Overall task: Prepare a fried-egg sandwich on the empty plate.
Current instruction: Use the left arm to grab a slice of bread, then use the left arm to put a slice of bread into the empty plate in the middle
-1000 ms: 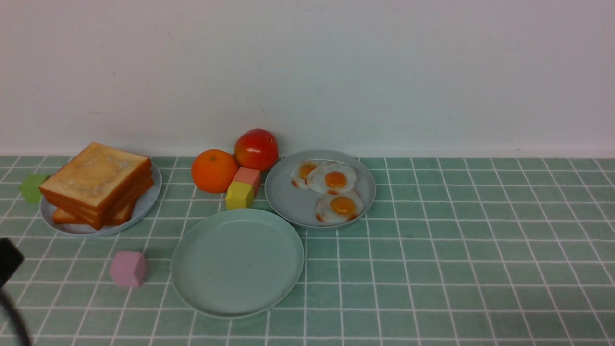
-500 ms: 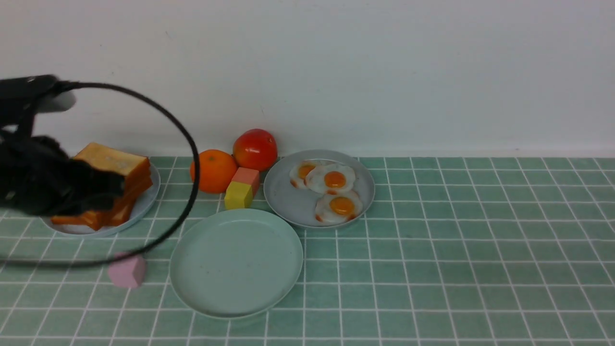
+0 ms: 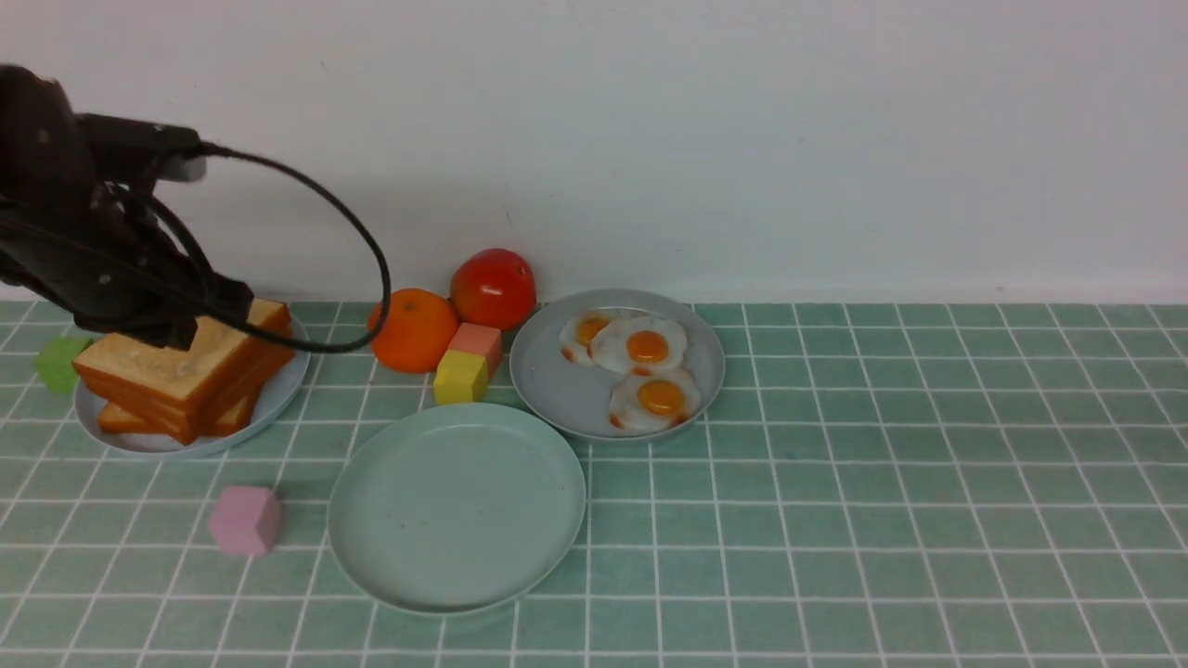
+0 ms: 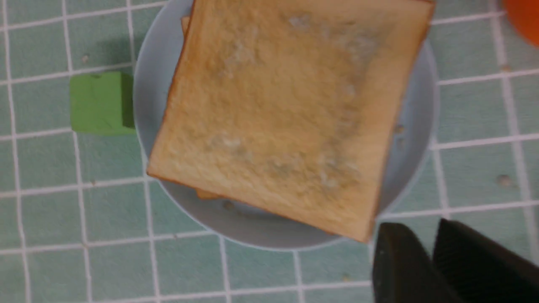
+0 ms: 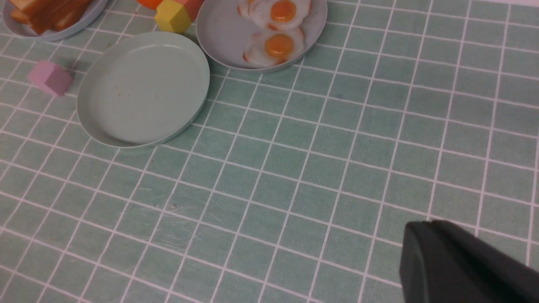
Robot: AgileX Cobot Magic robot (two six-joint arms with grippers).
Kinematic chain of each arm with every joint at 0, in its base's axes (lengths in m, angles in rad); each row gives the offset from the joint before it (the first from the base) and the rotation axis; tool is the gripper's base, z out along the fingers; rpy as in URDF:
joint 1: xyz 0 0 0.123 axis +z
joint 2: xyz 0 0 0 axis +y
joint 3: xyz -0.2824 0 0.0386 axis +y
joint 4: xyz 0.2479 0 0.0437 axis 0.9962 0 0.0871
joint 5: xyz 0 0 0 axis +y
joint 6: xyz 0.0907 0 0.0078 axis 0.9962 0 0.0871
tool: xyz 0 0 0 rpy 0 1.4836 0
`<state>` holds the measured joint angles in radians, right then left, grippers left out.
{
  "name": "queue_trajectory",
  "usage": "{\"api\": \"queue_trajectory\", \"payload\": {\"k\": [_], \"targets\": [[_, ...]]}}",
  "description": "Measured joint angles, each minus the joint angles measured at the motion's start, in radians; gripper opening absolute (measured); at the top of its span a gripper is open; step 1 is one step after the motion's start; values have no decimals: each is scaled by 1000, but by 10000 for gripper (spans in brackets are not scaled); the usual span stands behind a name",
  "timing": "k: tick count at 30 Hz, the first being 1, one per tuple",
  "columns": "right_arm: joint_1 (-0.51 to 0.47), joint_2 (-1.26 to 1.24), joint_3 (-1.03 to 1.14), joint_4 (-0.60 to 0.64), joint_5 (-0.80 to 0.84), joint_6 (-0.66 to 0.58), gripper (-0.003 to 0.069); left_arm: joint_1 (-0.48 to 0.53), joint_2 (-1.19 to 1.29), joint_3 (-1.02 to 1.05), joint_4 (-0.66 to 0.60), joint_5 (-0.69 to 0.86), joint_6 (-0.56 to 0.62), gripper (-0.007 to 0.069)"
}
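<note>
The empty plate (image 3: 459, 520), round, pale mint-green, sits bare at front centre. Front view: the black left arm (image 3: 102, 269) has swung from the lower-left corner to over the stacked golden toast slices (image 3: 176, 380); first pick looks imminent. Left wrist: left gripper (image 4: 429, 269) beside the stack's corner, opening unclear. Right wrist: right gripper (image 5: 459, 265), two dark fingers showing, closed together.

Toast slice (image 4: 286, 122): golden, topping the stack on the pale plate (image 4: 421, 126).
Green cube (image 4: 99, 103): on the tabletop (image 4: 50, 219), just beside the plate's rim.
My left hand (image 4: 425, 231): dark, near the slice's corner.
</note>
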<state>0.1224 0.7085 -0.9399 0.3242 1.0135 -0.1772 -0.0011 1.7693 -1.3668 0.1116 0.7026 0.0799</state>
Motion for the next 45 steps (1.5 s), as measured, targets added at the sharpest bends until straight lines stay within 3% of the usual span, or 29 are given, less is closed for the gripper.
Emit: {"api": "queue_trajectory", "payload": {"k": [4,7,13,17,20,22,26,40,45], "targets": [[0,0,-2,0,0,-3,7,0,64,-2,54,-76,12,346],[0,0,-2,0,0,-3,10,0,107,-4,67,-123,15,430],[0,0,-2,0,0,-4,14,0,169,-8,70,-140,15,468],[0,0,-2,0,3,-4,14,0,177,-10,77,-142,15,426],[0,0,-2,0,3,-4,14,0,177,-11,83,-142,15,347],[0,0,-2,0,3,-4,14,1,177,-14,85,-136,15,221],[0,0,-2,0,7,-4,14,0,177,-21,83,-118,19,75],[0,0,-2,0,29,-4,22,-7,10,-19,28,-40,19,62],[0,0,-2,-1,29,-19,22,-106,-95,10,-20,44,18,62]]}}
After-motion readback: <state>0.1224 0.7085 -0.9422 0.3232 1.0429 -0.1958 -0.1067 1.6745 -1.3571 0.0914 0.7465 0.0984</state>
